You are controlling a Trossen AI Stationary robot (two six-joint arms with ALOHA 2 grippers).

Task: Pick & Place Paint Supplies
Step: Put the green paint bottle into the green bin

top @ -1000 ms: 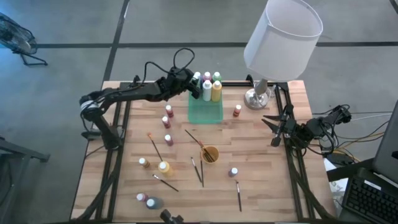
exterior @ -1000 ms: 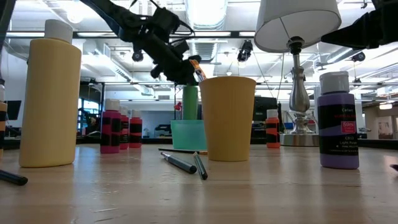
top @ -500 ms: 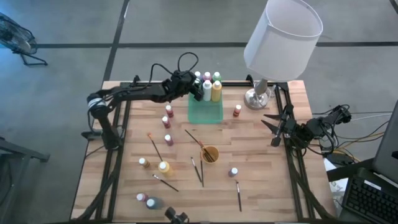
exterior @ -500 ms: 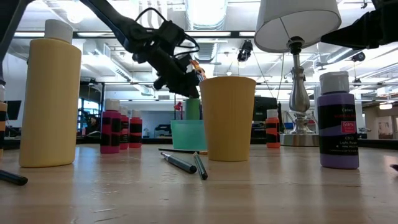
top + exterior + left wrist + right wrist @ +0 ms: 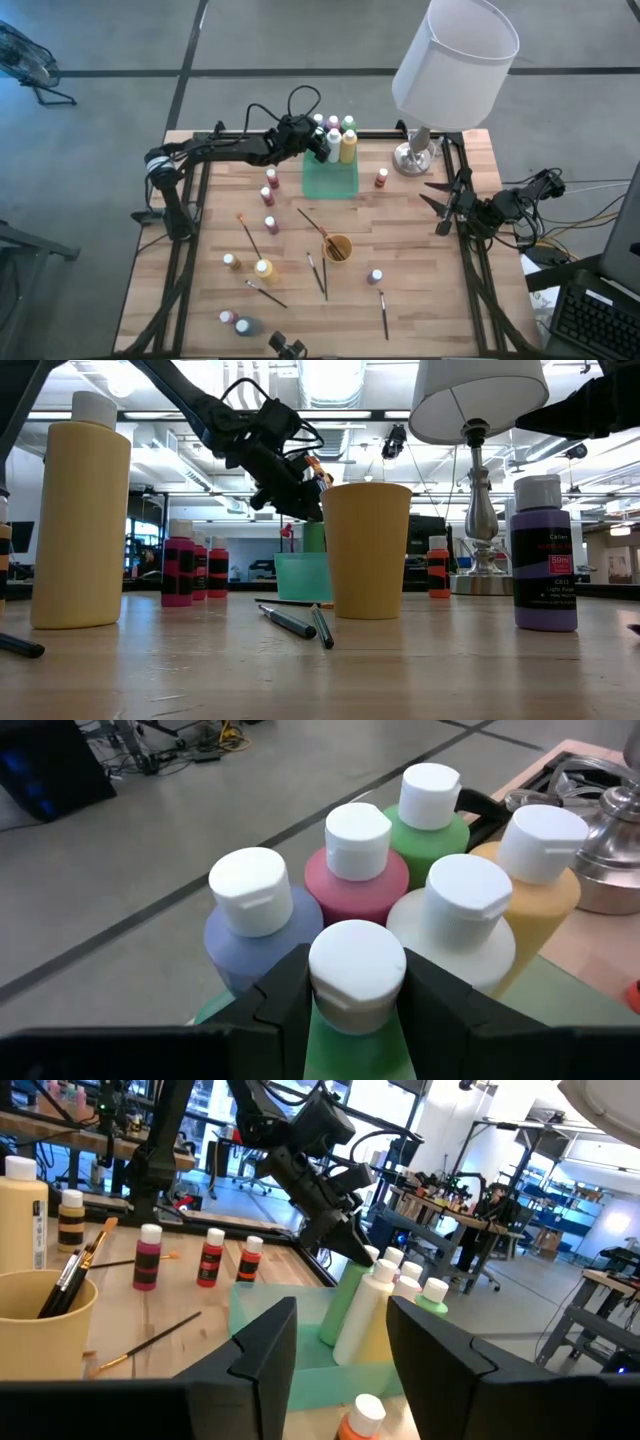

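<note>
**Jaws pinched a green bottle at the tray**

You had the left gripper [image 5: 356, 1010] over the tray [image 5: 331, 178] at the desk's [image 5: 420, 250] far edge, its jaws pressed on the neck of a green bottle [image 5: 357, 982], just below its smooth pale cap. The body of that bottle was partly hidden by the dark fingers [image 5: 284, 1002]. Five more round-capped plastic bottles stood touching behind it, their bases cut off from sight. In the low view the orange-yellow cup [image 5: 366, 550] blocked part of the translucent tray. Your right gripper [image 5: 440, 208] hung at the desk's right edge, jaws spread. Other bottles and thin brushes lay scattered across the wooden planks.
</note>
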